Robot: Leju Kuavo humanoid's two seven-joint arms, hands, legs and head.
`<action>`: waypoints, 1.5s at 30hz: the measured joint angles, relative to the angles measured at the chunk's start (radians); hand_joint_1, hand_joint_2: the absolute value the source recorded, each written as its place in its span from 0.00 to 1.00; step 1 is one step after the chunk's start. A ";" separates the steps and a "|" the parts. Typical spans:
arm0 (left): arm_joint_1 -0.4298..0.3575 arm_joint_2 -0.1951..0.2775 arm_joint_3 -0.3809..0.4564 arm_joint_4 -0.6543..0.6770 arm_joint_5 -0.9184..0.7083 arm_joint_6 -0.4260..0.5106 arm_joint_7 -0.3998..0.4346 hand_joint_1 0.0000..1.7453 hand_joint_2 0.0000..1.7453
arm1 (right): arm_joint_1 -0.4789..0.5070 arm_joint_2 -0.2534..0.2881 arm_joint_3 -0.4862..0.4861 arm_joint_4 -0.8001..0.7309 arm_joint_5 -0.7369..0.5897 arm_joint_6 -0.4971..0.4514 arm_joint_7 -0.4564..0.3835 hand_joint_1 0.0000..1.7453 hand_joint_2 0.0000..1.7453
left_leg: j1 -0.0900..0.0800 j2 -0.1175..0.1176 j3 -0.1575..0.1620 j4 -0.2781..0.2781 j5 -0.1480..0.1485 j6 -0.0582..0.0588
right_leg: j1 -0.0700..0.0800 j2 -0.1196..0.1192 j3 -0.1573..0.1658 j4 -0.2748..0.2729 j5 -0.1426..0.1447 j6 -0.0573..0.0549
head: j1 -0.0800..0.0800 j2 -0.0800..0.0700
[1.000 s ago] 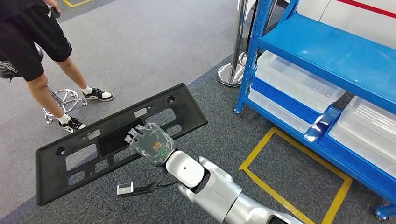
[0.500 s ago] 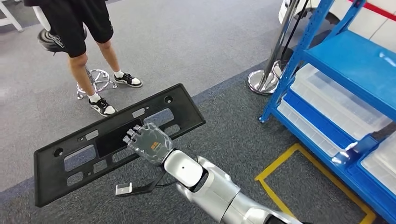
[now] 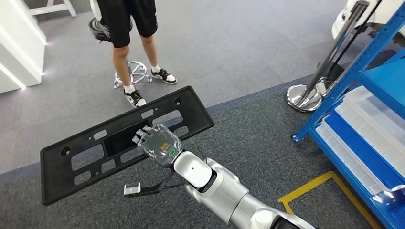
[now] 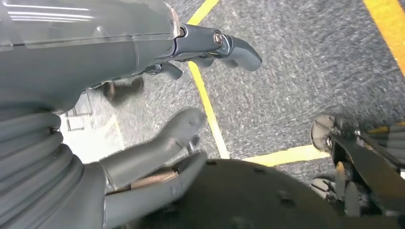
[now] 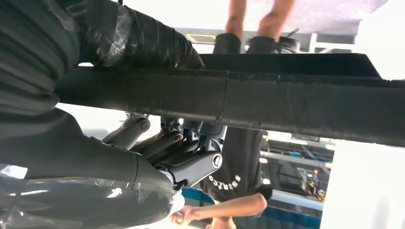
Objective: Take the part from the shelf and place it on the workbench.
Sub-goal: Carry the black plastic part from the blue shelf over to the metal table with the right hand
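The part (image 3: 95,152) is a long flat black plastic panel with several cut-outs, carried roughly level above the grey carpet in the head view. My right hand (image 3: 156,144) grips it at the middle of its near edge, fingers over the top face. In the right wrist view the panel's edge (image 5: 286,105) runs across the picture, with my right hand (image 5: 181,152) wrapped around it. My left hand (image 4: 143,47) hangs over the floor, fingers apart and holding nothing.
A person (image 3: 126,28) stands at the back left beside a stool with a chrome base (image 3: 131,71). A white structure (image 3: 19,43) is at the far left. The blue shelf (image 3: 377,81) with clear bins (image 3: 367,119) and a stanchion base (image 3: 305,98) stand on the right; yellow floor tape (image 3: 310,191) lies near.
The whole view has swung left: the shelf has slid toward the right edge and the person toward the middle. The panel stays in my right hand's grip.
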 joint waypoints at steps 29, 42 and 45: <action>0.005 0.013 0.012 0.012 0.013 -0.017 -0.010 0.00 1.00 | -0.046 -0.025 0.049 0.082 -0.092 -0.085 0.000 1.00 1.00 | 0.003 -0.043 -0.002 -0.025 0.025 0.015 | 0.017 0.033 -0.020 0.010 0.005 -0.001 | 0.001 0.000; 0.004 0.025 0.013 0.013 0.013 -0.007 -0.008 0.00 1.00 | -0.064 -0.032 0.072 0.101 -0.134 -0.087 0.004 1.00 1.00 | -0.002 0.153 0.004 -0.023 0.016 0.002 | 0.017 -0.149 0.017 0.007 -0.030 0.015 | -0.001 0.000; 0.007 0.024 0.013 0.013 0.013 -0.007 -0.008 0.00 1.00 | -0.072 -0.032 0.079 0.100 -0.140 -0.086 0.004 1.00 1.00 | -0.003 0.123 0.008 -0.029 0.018 0.025 | 0.015 -0.154 0.022 0.013 -0.043 0.032 | 0.000 0.000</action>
